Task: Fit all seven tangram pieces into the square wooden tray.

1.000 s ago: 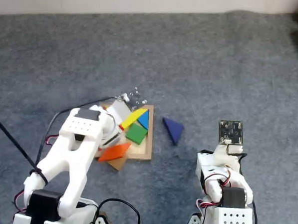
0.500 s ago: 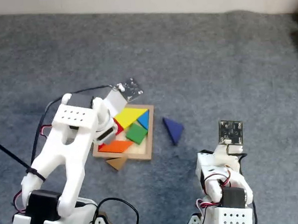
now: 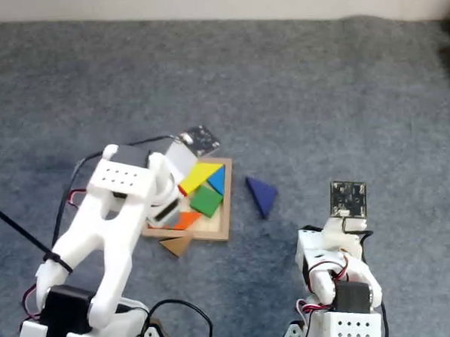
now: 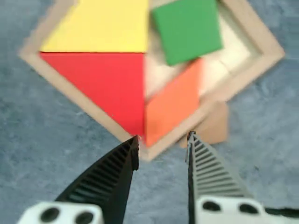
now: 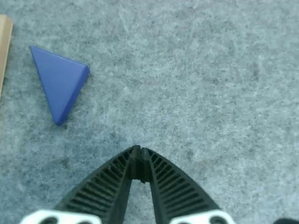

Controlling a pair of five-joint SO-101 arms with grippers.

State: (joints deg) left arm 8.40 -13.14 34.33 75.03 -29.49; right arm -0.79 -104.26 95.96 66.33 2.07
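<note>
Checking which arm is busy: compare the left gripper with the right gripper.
The left gripper is open; the right gripper is shut. The left gripper hangs at a corner of the wooden tray, beside the orange piece; the right gripper is over bare carpet, apart from the blue triangle. Both are black and ribbed, and hold nothing.
</note>
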